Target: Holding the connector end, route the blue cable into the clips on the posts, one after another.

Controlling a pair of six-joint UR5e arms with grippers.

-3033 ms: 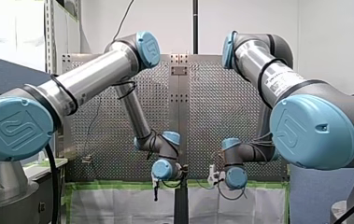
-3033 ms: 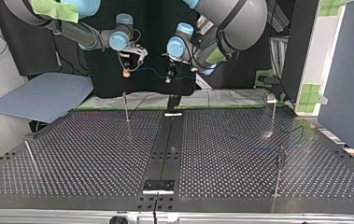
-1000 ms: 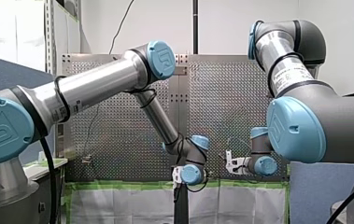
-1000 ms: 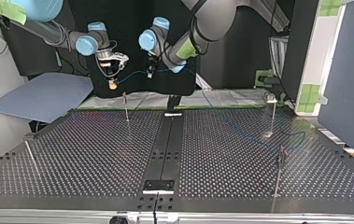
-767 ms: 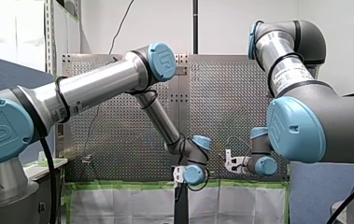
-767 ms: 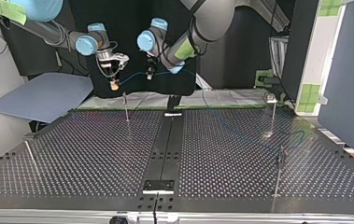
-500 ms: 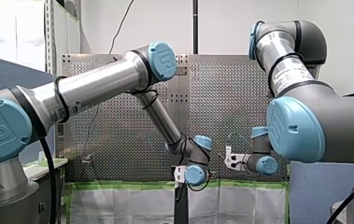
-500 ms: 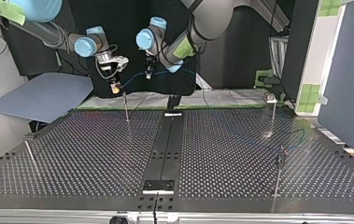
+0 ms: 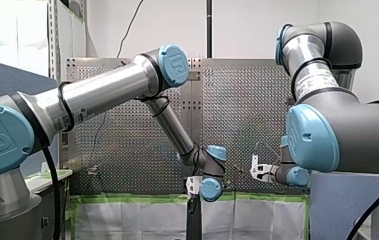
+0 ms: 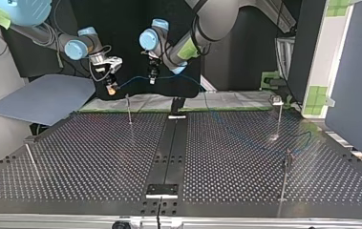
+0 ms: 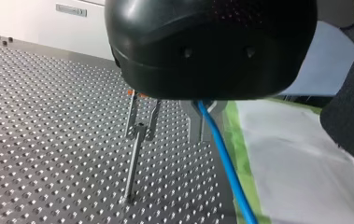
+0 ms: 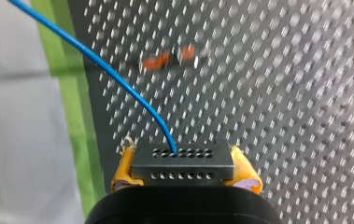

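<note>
Perforated table (image 10: 97,157) spreads below; over its 11 o'clock corner in the top view hangs my right gripper (image 12: 184,173), yellow pads (image 12: 247,170) clamped on the black connector (image 12: 182,157). From it the blue cable (image 12: 118,81) sags toward 3 o'clock to my left gripper (image 11: 203,119), closed round it. I judge the cable light and limp; only the rigid connector gives a sure hold for steering to the post (image 10: 129,110) at 5 o'clock.
</note>
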